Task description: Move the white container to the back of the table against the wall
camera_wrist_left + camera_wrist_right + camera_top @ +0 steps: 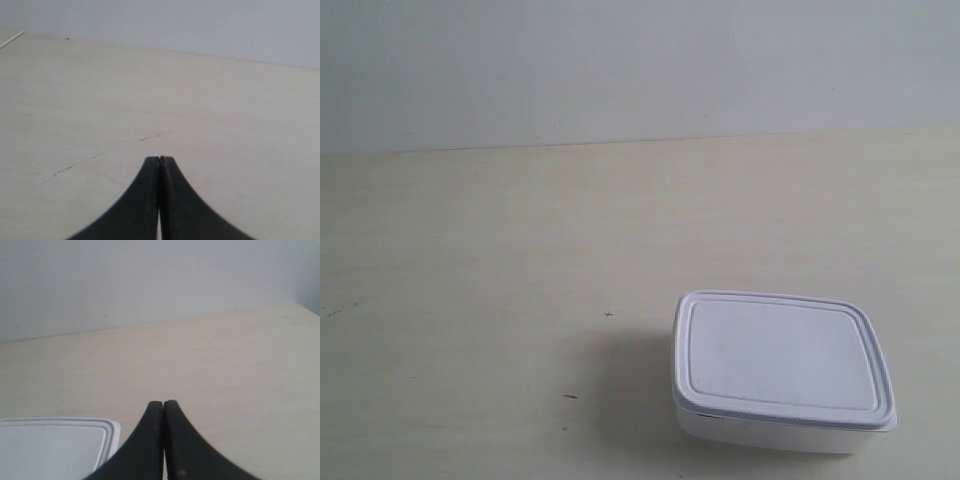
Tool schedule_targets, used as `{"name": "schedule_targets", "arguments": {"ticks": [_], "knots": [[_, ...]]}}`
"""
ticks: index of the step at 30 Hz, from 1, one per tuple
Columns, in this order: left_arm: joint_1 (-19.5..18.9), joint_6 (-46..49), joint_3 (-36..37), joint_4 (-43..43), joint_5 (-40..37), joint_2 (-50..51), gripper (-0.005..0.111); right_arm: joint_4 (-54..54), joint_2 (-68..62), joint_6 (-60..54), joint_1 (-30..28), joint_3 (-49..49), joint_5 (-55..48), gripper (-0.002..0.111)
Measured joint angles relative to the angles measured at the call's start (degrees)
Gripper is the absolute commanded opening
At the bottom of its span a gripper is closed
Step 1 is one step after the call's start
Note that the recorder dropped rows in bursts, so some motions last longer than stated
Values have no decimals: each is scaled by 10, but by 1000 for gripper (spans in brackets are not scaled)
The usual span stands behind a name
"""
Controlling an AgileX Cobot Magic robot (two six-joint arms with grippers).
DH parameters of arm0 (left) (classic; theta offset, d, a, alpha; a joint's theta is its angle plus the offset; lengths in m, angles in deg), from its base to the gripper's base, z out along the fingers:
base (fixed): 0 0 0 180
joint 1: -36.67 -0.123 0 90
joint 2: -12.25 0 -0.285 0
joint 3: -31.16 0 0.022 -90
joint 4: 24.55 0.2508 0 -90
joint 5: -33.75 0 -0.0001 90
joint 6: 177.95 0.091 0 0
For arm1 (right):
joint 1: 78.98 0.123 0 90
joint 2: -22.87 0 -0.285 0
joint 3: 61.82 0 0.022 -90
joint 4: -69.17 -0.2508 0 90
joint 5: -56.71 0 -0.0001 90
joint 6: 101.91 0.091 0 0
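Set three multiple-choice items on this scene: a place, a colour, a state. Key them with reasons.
1. The white container sits: A) in a hand; B) on the table, apart from the wall; C) against the wall.
2. Its lid is: A) white; B) red; C) black.
3. The right hand is: A) open; B) shut on the container; C) shut, empty.
Key: 1 B, bare table lies between it and the wall; 2 A, the lid shows white; 3 C, its fingers meet with nothing between.
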Motion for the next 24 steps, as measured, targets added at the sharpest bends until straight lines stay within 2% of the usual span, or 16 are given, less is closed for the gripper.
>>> {"name": "schedule_targets", "arguments": {"ticks": [13,17,24], "knots": [[0,0,0,0,0,2,0,1,0,0,0,0,0,0],[0,0,-27,0,0,55,0,8,0,-1,0,0,0,0],[0,0,-120,0,0,186,0,9,0,-2,0,0,0,0]]}}
